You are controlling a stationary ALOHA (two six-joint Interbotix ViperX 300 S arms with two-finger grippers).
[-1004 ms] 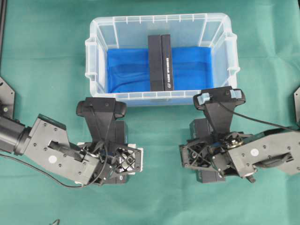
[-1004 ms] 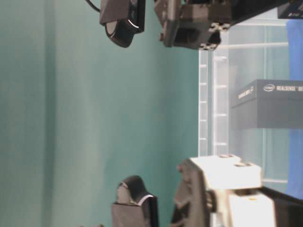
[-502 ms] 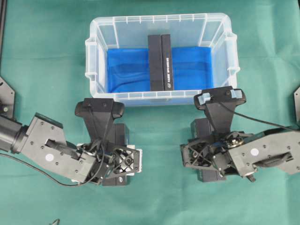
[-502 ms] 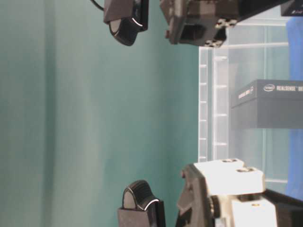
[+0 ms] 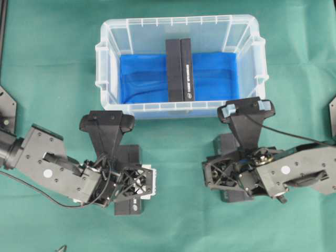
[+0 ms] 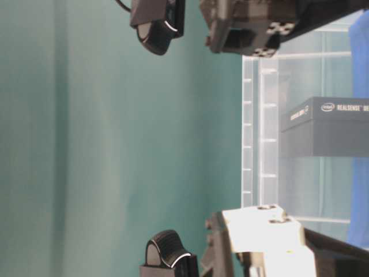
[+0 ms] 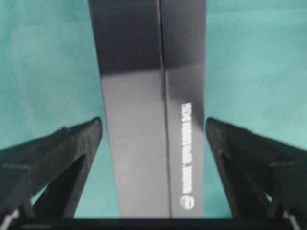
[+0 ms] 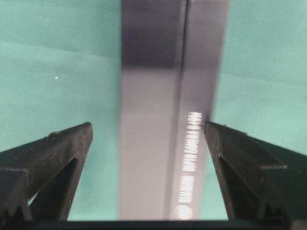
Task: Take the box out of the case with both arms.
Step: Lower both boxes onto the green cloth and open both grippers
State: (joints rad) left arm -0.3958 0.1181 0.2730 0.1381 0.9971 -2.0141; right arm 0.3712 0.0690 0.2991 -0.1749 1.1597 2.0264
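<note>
On the left, the left gripper (image 7: 153,158) hung over the green cloth (image 5: 47,63) in front of the case, pointing down at a dark box (image 7: 148,120) that lay on the cloth. Its jaws stood wide apart, one on each side of the box, and cloth showed between each fingertip and the box, so nothing was held.

In the middle, further back, the case (image 5: 105,68) sat on the cloth, its bottom lined with a blue sheet (image 5: 142,79). Another dark box (image 5: 179,68) stood on that sheet at the case's centre, reaching from the back wall toward the front wall.

On the right, the right gripper (image 8: 148,163) hung over a second dark box on the cloth (image 8: 158,134), also just in front of the case. Its jaws were spread too; the left finger stood clear of the box, while the right fingertip sat right beside its edge, and I could not tell whether it touched.
</note>
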